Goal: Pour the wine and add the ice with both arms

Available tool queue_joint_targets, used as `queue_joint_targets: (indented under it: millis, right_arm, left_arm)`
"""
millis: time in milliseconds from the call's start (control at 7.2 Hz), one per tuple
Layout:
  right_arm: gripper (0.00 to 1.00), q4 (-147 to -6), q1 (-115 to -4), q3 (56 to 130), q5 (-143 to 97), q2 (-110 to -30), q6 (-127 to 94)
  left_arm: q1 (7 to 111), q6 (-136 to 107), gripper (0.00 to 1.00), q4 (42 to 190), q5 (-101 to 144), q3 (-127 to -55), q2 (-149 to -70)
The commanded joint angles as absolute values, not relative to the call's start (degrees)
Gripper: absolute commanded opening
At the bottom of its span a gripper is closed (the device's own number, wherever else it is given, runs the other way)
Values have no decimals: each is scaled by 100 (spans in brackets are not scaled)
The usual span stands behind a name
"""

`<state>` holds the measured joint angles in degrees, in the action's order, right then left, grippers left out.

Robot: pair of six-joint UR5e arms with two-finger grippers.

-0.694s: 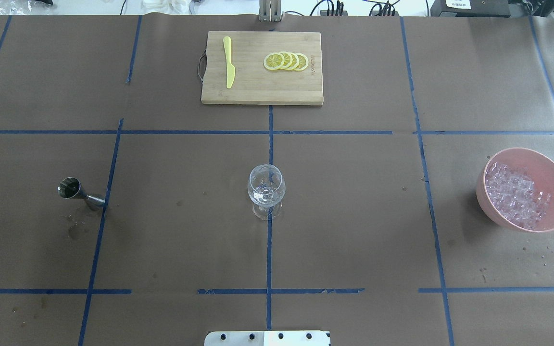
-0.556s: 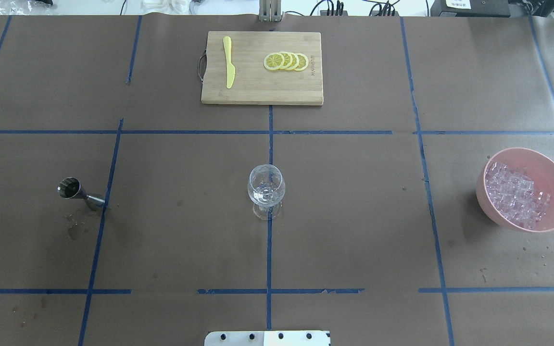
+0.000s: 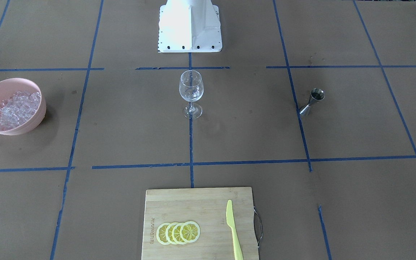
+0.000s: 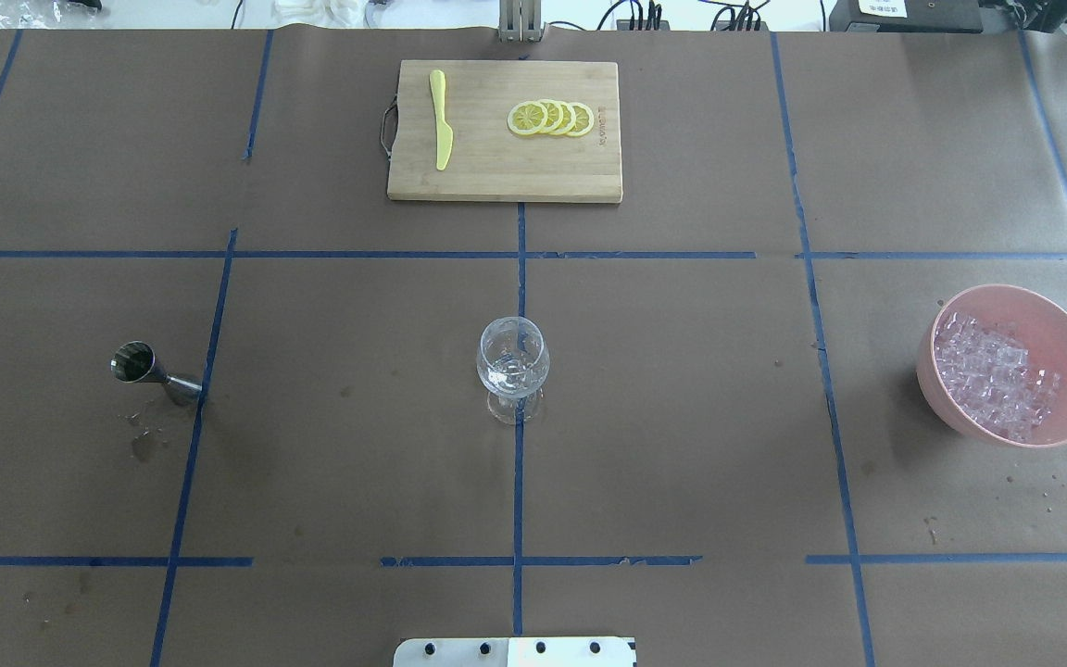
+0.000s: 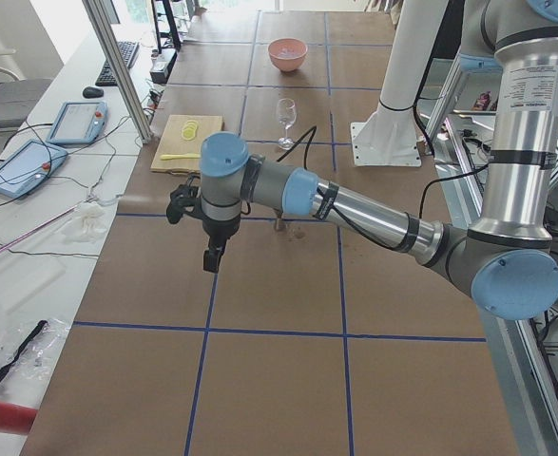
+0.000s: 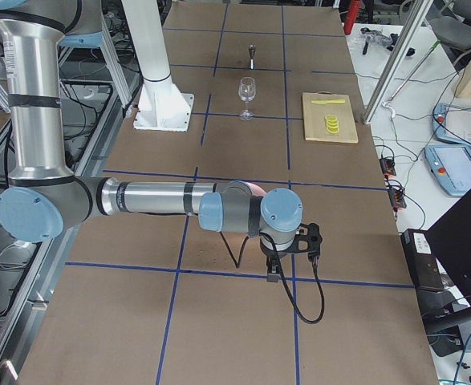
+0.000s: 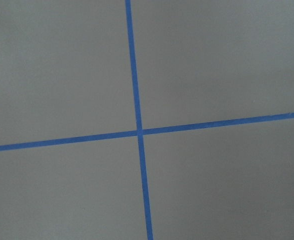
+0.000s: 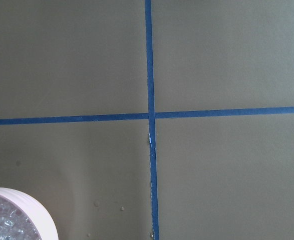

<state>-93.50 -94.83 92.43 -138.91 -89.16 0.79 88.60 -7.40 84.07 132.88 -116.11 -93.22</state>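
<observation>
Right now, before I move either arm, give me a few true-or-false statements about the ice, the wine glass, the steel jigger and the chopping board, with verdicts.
1. The round pink bowl holds the heap of clear ice cubes. True.
2. The yellow-green plastic knife lies in that bowl. False: it lies on the bamboo chopping board, apart from the lemon slices.
3. The clear stemmed wine glass stands upright on a blue tape line. True.
4. The left gripper holds the small steel jigger. False: the jigger stands alone on the table.
</observation>
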Motion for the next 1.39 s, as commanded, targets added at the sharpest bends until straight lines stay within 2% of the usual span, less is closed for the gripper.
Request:
queue_joint_targets:
  millis: [0,417,833,972,1250]
  right_arm:
    - [100,-9369,-9475,9386,-13939,-8868,62]
    - [100,-9360,-9404,9755,-13895,-8903,62]
    - [100,-9369,-9378,9791,-13966,-9026,62]
    - [100,-9369,-9378,9791,-13975,-9026,53]
    - [100,-9395,-9378,9870,-13975,-8974,-9]
  left_arm:
    - [8423,-1735,100,8437,13272,-12705,-9343]
    - [7230,-3814,100,9293,12520,-13393,-9038]
    - [5447,-5566,100,10930,10615,-13754,-7931]
    - [4736,-6068,100,11673,9878,-13764,-7336]
    - [3383,-7052,100,11997,8394,-13755,-6953]
